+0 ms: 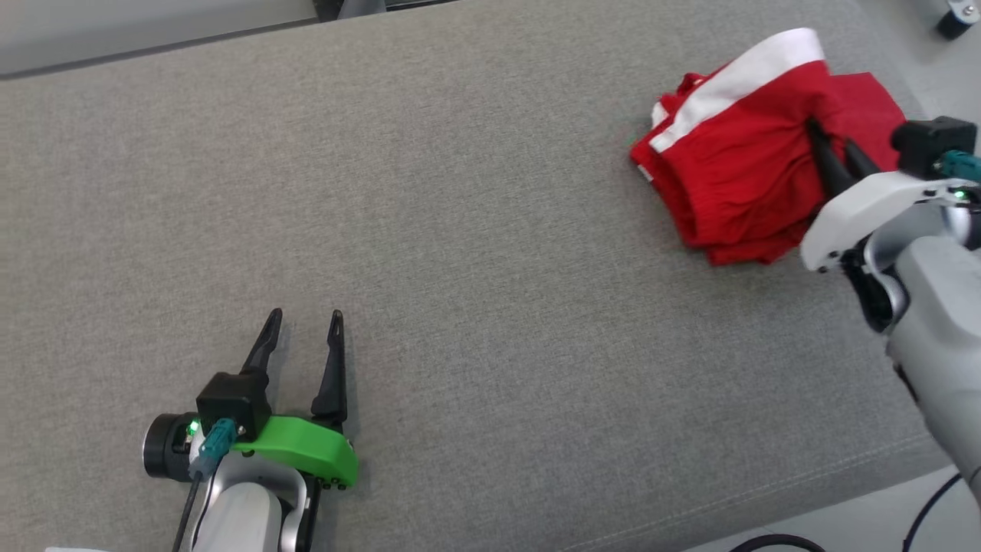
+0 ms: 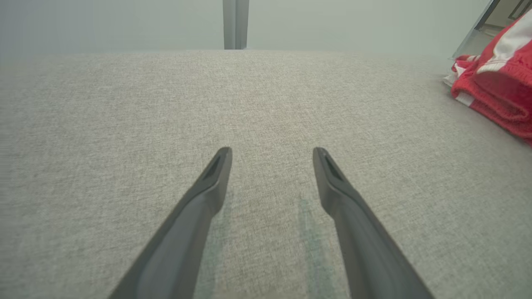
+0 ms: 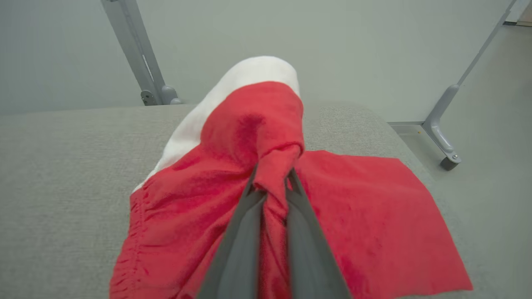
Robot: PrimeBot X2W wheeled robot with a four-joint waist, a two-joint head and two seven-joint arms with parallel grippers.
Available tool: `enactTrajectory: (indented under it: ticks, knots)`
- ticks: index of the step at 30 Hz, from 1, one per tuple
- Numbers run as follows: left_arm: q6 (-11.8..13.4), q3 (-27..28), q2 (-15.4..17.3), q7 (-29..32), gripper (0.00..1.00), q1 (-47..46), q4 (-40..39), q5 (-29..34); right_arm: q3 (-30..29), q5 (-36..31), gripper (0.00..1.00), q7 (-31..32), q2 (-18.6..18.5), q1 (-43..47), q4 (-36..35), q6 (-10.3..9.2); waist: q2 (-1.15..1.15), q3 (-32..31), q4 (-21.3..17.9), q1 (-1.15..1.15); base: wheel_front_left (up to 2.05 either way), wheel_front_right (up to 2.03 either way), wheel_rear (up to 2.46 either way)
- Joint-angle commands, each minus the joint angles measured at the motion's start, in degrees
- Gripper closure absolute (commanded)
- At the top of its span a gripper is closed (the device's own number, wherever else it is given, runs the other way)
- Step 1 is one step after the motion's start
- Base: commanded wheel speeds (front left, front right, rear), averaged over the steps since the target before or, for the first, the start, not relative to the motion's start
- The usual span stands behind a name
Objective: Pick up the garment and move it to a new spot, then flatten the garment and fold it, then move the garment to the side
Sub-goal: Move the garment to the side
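Observation:
The garment (image 1: 736, 161) is red cloth with a white band, bunched at the far right of the grey padded surface (image 1: 460, 230). My right gripper (image 1: 831, 142) is shut on a pinched fold of it. In the right wrist view the garment (image 3: 232, 166) is drawn up into a peak between the two dark fingers, and my right gripper (image 3: 272, 176) clamps the red fold. A flat red flap (image 3: 374, 216) lies to the right. My left gripper (image 1: 305, 318) rests open near the front left, holding nothing. The left wrist view shows my left gripper (image 2: 272, 151) over bare fabric, with the garment (image 2: 494, 83) at the far right.
The padded surface ends just right of the garment, where pale floor (image 1: 943, 69) begins. A grey metal frame leg (image 3: 444, 137) stands on that floor. Another metal post (image 3: 133, 50) rises behind the surface. A black cable (image 1: 774, 543) lies at the front edge.

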Motion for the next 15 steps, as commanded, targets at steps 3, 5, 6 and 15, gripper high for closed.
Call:
enactTrajectory:
  ticks: [3,5,6,15]
  knots:
    - [-0.65,0.45,0.24,0.05,0.0,-1.06,0.42,1.3,-3.84,-2.47,1.0,-0.09,-3.65,-2.42,5.42,-0.08,-0.01,2.32,3.14,0.0,0.0,0.0,0.0]
    - [-0.79,0.6,0.24,0.05,0.0,-1.25,0.62,1.66,-5.89,-4.97,1.0,-0.1,-5.5,-3.6,7.65,-0.08,-0.01,2.66,3.65,0.0,0.0,0.0,0.0]
    - [-0.76,0.75,0.24,0.05,0.0,-1.26,0.75,1.78,-8.03,-6.23,0.91,-0.1,-6.55,-4.32,8.3,-0.08,-0.01,2.8,3.78,0.0,0.0,0.0,0.0]
    - [0.03,2.17,0.24,0.05,0.0,-0.28,1.75,1.14,-22.74,-18.62,0.0,-0.09,-3.84,0.16,4.0,-0.08,-0.01,1.22,4.42,0.0,0.0,0.0,0.0]
